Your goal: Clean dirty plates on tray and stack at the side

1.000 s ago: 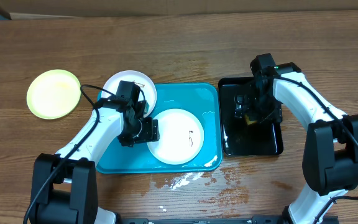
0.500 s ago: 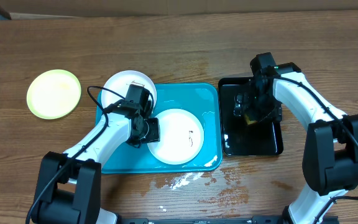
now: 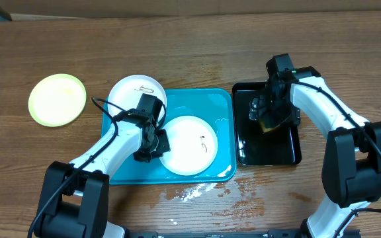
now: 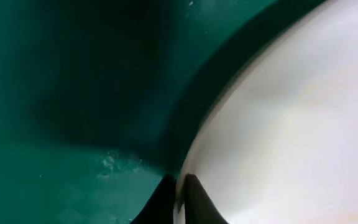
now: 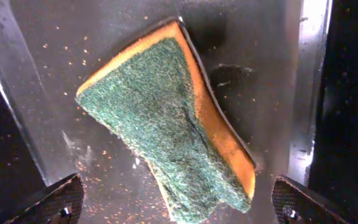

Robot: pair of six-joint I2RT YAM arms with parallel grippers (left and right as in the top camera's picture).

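Observation:
A white plate (image 3: pixel 189 145) (image 4: pixel 291 124) with small dark smudges lies in the turquoise tray (image 3: pixel 204 102) (image 4: pixel 73 93). My left gripper (image 3: pixel 152 142) (image 4: pixel 180 186) is shut on this plate's left rim, one thin dark finger on each side of the edge. A second white plate (image 3: pixel 135 92) rests over the tray's far left corner. A pale yellow-green plate (image 3: pixel 57 99) lies on the table to the left. My right gripper (image 3: pixel 264 119) (image 5: pixel 179 196) hangs wide open over a green and yellow sponge (image 5: pixel 166 143), its fingers clear of it.
The sponge lies in a glossy black tray (image 3: pixel 270 152) right of the turquoise one. Water drops (image 3: pixel 190 192) are spread on the wooden table in front of the turquoise tray. A cardboard wall runs along the far edge.
My left gripper has closed onto the left rim of the white plate in the tray, shifting slightly toward it. The right arm has hardly moved.

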